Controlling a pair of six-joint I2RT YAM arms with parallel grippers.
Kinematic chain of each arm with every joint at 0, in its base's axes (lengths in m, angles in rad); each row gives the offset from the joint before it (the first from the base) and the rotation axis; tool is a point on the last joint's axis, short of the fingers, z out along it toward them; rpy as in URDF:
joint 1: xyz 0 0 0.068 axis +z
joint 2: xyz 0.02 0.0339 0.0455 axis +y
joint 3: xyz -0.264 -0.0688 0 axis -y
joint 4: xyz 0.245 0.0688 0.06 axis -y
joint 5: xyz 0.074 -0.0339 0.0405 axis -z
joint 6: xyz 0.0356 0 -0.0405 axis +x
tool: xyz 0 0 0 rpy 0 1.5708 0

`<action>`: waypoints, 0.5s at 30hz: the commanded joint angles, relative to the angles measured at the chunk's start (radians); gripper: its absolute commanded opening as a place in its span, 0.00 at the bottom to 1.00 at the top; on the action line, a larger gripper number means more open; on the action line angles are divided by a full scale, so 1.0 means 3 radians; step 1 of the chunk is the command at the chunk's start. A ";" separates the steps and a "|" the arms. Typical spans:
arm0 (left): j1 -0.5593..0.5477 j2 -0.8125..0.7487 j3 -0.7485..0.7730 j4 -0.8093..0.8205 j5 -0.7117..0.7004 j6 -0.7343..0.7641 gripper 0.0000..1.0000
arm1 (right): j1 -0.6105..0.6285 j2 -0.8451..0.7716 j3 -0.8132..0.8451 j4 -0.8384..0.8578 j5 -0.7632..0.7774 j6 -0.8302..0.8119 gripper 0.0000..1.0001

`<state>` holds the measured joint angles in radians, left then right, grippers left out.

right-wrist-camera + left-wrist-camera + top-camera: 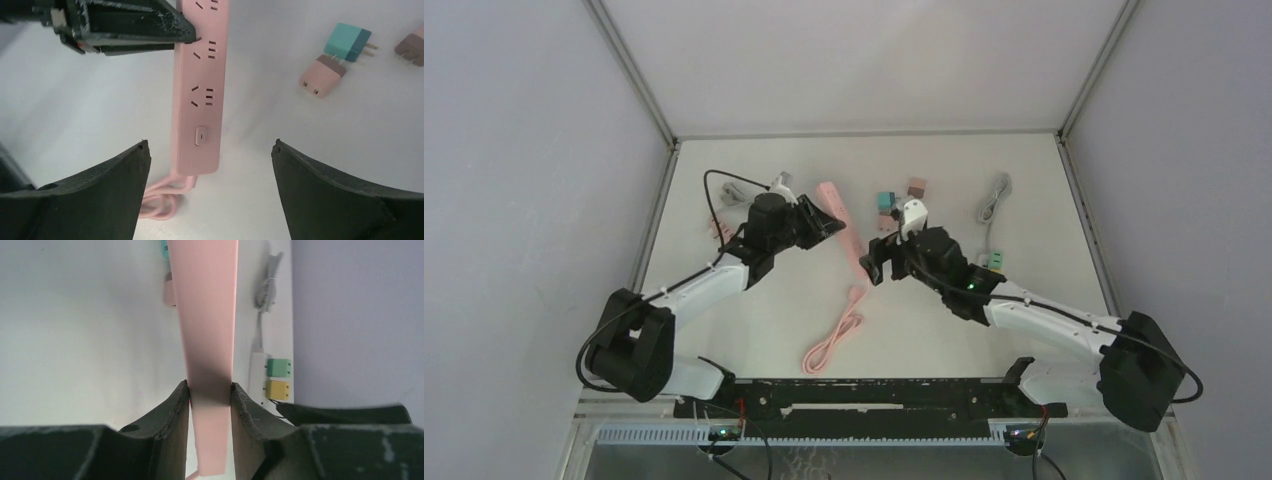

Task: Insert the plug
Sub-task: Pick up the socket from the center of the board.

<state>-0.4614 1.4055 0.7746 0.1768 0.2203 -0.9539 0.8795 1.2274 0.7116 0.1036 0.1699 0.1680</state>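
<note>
Left gripper (821, 224) clamps the strip (841, 228); right gripper (880, 262) hangs wide and empty.
From above, we see the strip running away from us. Left wrist: both fingers (172, 410) pinch its long sides. Right wrist: the teal plug (347, 42) lies on the desk (350, 130) right of the strip, nearer the right gripper.

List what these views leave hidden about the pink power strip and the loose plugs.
- Left wrist view: the power strip, gripped by the left tool, shows only a plain face; its sockets are out of sight.
- Right wrist view: the strip's far end runs off the top edge; the brown plug is cut by the right edge.
- Top view: the strip's sockets are too small to read.
</note>
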 commanded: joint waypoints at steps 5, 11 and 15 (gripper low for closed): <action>-0.0312 -0.0552 0.0278 0.0383 0.0104 0.0507 0.00 | -0.0616 -0.0341 -0.0054 0.0279 -0.1538 0.0853 1.00; -0.0428 -0.0722 0.0317 0.0395 0.0114 0.0582 0.00 | -0.0677 -0.0224 0.0042 0.0265 -0.1537 0.0857 1.00; -0.0486 -0.0790 0.0271 0.0430 0.0088 0.0560 0.00 | -0.0651 -0.0148 0.0111 0.0211 -0.1485 0.0785 1.00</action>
<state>-0.5922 1.2247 0.7856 0.2008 0.2401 -0.7952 0.6785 1.1641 0.6987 0.1459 -0.2550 0.3977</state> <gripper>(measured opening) 0.360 1.000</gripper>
